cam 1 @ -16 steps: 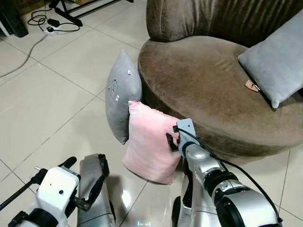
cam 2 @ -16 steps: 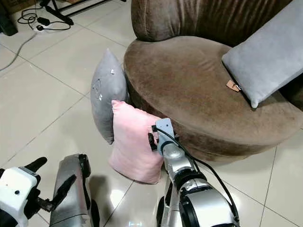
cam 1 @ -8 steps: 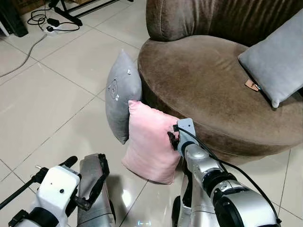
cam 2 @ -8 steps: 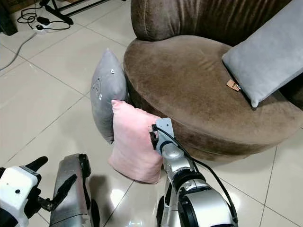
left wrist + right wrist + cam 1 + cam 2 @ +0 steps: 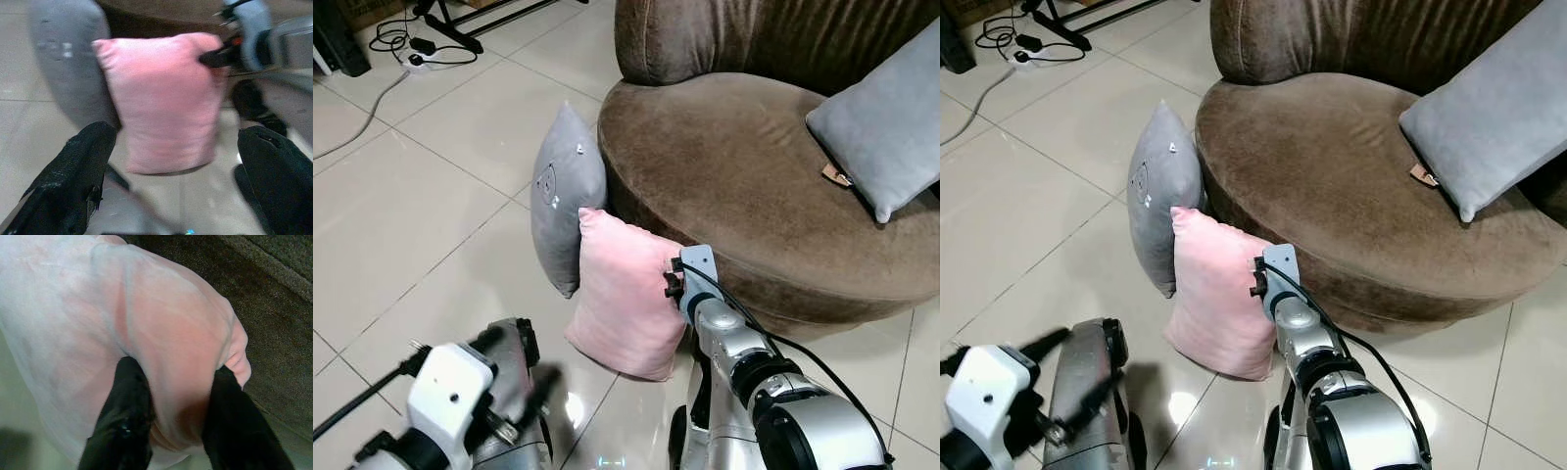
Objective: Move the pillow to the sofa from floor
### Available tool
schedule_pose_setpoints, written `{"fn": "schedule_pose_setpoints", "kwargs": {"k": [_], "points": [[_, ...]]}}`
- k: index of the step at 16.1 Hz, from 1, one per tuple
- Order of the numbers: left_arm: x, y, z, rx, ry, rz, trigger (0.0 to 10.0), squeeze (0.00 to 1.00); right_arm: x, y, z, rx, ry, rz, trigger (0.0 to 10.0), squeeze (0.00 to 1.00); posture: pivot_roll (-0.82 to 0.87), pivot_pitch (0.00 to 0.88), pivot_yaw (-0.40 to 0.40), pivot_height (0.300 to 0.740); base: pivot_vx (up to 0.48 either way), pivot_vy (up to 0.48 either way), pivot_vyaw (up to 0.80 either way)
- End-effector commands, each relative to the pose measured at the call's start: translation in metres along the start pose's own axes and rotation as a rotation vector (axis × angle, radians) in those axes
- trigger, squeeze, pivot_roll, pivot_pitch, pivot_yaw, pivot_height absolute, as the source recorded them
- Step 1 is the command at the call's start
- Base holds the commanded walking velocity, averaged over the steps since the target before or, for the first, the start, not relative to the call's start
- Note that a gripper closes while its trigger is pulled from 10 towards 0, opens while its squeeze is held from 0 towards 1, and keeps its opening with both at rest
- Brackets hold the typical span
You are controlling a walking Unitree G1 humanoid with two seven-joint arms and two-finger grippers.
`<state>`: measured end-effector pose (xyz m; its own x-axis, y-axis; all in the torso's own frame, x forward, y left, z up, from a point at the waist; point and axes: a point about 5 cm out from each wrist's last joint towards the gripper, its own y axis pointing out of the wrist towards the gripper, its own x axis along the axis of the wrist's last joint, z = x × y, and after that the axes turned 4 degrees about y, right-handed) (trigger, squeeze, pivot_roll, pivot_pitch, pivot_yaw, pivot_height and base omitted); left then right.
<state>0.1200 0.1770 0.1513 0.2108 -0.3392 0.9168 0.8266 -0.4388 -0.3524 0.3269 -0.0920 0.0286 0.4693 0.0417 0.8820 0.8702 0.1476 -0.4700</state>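
The pink pillow is standing on the floor, leaning against the sofa. The right gripper is pinching its upper right corner; the left gripper is hanging open. Such a shallow fabric pinch is likely risking slippage during lifting.

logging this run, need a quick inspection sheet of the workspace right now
surface: tiled floor, glossy.
job's things: pink pillow upright on the floor against the brown sofa.
clutter: grey pillow standing beside the pink one; another grey pillow on the sofa seat.
grippers: right gripper pinching the pink pillow's upper edge; left gripper open, facing the pillow, blurred.
cables: power strip and cords on the floor.
surroundings: black stand legs.
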Motion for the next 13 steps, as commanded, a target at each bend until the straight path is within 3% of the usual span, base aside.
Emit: {"fn": "schedule_pose_setpoints", "kwargs": {"k": [1, 13], "points": [[0.004, -0.002, -0.005, -0.039, 0.001, -0.013, 10.0, 0.0, -0.003, 0.0, 0.001, 0.006, 0.016, 0.01, 0.0, 0.0, 0.08, 0.17, -0.049, 0.452, 0.0, 0.0, 0.0], [-0.021, 0.01, 0.007, -0.036, 0.011, 0.038, 10.0, 0.0, -0.006, -0.001, 0.01, 0.026, 0.052, 0.011, 0.0, 0.0, 0.07, 0.046, -0.064, 0.452, 0.0, 0.0, 0.0]]}}
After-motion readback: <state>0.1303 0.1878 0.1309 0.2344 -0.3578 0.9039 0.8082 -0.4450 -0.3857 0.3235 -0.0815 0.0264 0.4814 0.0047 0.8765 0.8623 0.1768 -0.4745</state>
